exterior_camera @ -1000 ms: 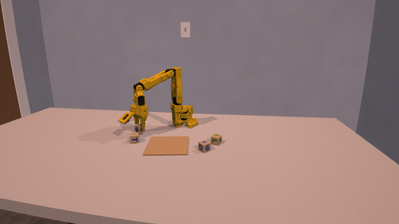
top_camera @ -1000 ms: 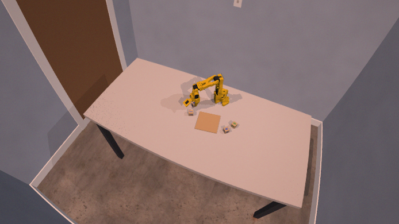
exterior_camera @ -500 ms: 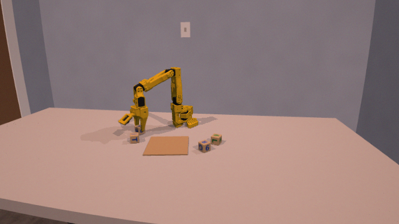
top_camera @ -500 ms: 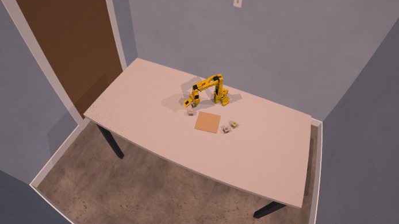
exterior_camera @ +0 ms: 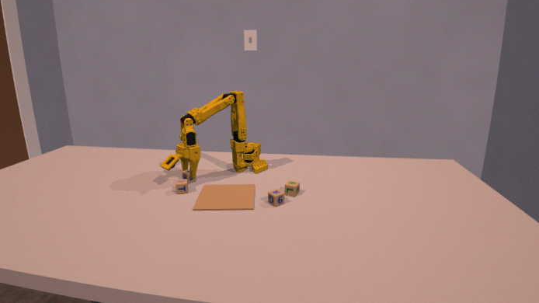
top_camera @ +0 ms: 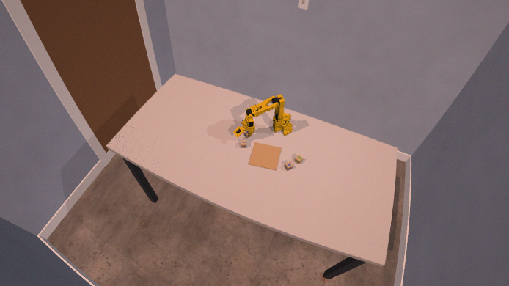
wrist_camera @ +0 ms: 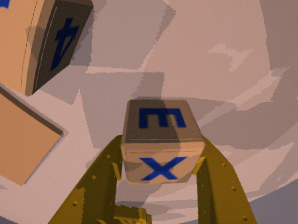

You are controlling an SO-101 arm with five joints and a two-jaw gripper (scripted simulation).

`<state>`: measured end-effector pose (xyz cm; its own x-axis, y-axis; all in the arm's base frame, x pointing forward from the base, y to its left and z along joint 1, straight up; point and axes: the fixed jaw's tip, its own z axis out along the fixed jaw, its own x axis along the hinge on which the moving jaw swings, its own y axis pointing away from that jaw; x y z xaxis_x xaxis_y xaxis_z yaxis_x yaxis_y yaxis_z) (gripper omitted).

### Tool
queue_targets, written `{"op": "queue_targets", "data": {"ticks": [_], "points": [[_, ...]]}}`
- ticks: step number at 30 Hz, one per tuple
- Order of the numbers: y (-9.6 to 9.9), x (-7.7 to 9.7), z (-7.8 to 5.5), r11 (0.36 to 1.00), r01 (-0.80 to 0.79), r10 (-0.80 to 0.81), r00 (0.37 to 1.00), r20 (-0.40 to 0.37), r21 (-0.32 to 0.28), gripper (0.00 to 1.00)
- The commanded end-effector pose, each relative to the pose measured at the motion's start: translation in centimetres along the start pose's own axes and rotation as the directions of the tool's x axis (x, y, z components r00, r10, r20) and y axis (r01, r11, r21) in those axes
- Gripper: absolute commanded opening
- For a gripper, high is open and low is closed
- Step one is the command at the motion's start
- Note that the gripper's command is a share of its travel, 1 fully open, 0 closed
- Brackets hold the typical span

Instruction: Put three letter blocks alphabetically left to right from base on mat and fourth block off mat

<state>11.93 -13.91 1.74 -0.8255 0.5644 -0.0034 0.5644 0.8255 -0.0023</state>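
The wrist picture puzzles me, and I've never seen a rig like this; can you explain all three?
The machine is one small yellow arm with a gripper. The top picture looks down from high up; the exterior one faces the arm across the table. The wrist one looks past the gripper's fingers, shut on a block showing E and X. A tan mat lies on the table, one block to one side, two more opposite.

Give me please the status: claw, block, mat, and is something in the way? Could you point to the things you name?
Claw (top_camera: 248,134) (exterior_camera: 189,176) (wrist_camera: 160,162) shut on E block (top_camera: 246,133) (exterior_camera: 186,174) (wrist_camera: 161,120). Mat (top_camera: 265,156) (exterior_camera: 225,196) (wrist_camera: 22,140) flat, no blocks on it. Neighbour block (top_camera: 243,144) (exterior_camera: 181,186) (wrist_camera: 59,47) close, maybe in the way.
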Motion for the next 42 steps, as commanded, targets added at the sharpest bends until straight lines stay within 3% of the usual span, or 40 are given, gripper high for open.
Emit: {"op": "queue_targets", "data": {"ticks": [1, 6, 18, 42], "points": [[-0.35, -0.92, -0.92, 1.0, -0.006, 0.004, 0.998, 0.065, 0.019, 0.08], [-0.35, -0.92, -0.92, 1.0, -0.006, 0.004, 0.998, 0.065, 0.019, 0.16], [-0.35, -0.92, -0.92, 1.0, -0.006, 0.004, 0.998, 0.065, 0.019, 0.19], [-0.35, -0.92, -0.92, 1.0, -0.006, 0.004, 0.998, 0.065, 0.019, 0.36]]}}
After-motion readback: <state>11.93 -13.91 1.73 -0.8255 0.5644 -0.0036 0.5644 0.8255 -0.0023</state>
